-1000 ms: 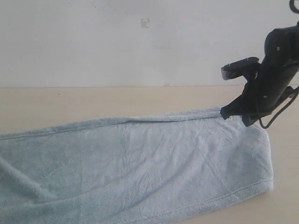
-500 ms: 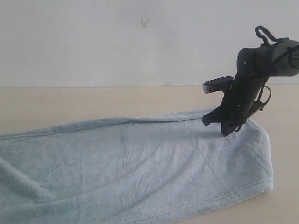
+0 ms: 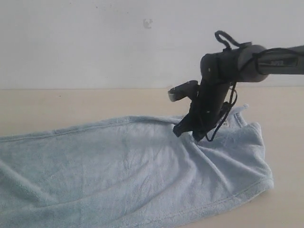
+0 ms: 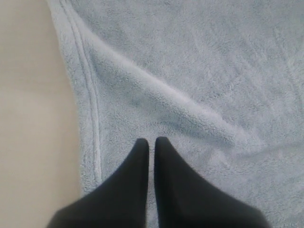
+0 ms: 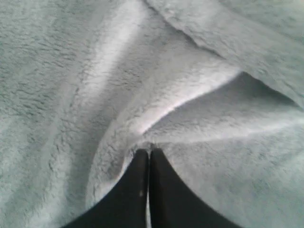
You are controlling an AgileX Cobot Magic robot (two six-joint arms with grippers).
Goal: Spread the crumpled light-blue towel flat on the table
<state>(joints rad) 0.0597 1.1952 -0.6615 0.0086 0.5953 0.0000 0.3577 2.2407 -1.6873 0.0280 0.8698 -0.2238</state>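
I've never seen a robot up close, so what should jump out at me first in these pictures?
A big pale-blue towel sprawls across the beige table's near left and middle. Near its far right corner the black right gripper is shut and pushing the fabric, which puckers into folds around it. The left gripper, also shut, sits above the towel beside a hemmed edge.

Matte black arm [image 3: 214, 78], looped black cables [image 3: 223, 35], grey-tipped wrist camera block [image 3: 183, 90], tapered black fingers [image 5: 137, 190]

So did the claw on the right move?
Yes. The right claw moved left, closer to the small wall mark, dragging the towel along.
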